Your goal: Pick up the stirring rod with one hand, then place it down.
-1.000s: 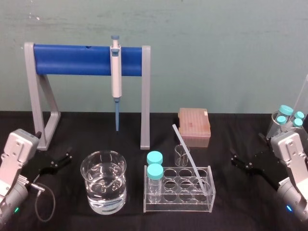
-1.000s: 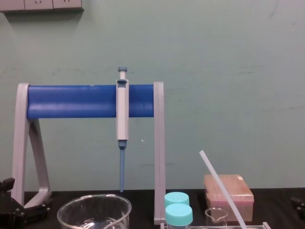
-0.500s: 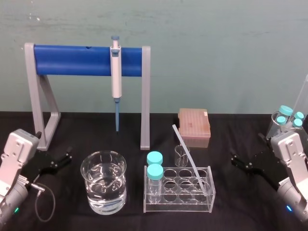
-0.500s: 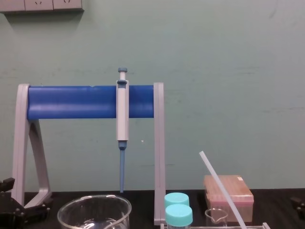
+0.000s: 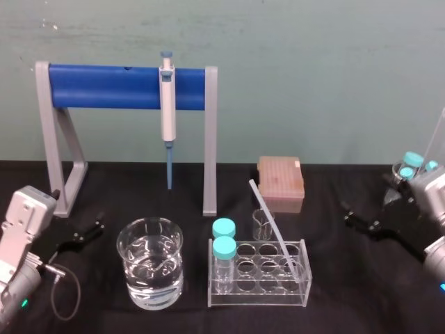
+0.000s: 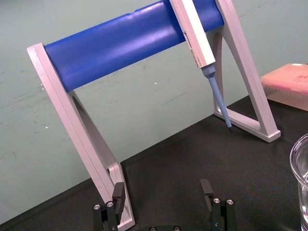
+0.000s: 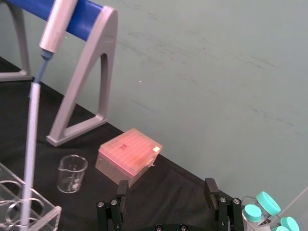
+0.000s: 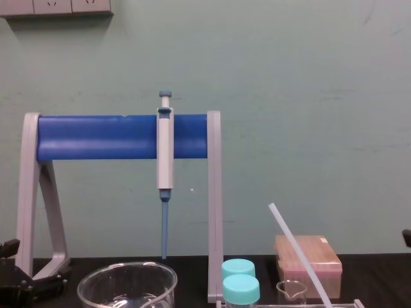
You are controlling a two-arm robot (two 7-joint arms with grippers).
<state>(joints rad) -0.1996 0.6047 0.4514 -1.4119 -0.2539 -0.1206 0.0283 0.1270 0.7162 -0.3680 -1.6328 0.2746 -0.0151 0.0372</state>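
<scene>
right gripper point(image 5: 356, 221) sits low off the right end of the clear acrylic rack point(image 5: 257, 298), its angular black fingers point(image 7: 121, 188) spread wide with nothing between them. a bare strip of matte black table point(image 5: 334, 278) lies between it and the rack wall. to its right, near the wrist, a cluster of teal-capped vials point(image 5: 411, 161) hems in that side.

and there's the stirring rod point(image 5: 270, 219): thin, straight, whitish and translucent, to this gripper's left and well apart from it. its lower end stands in a cell at the rack end nearest the right gripper. its upper end leans away, toward the left and the back wall, free above the rack rim. just beside the rod's shaft stands a small glass beaker point(image 5: 263, 224), and beyond that a flat pink box point(image 5: 281, 182). two teal-capped tubes point(image 5: 224, 245) stand upright at the rack end farthest from this gripper.

left gripper point(image 5: 85, 234) is parked on the other side, fingers apart too, near the grey foot of the blue-barred stand point(image 5: 104, 87), where a grey pipette point(image 5: 167, 97) hangs tip down. between this gripper and the rack stands a wide round water beaker point(image 5: 149, 271).
</scene>
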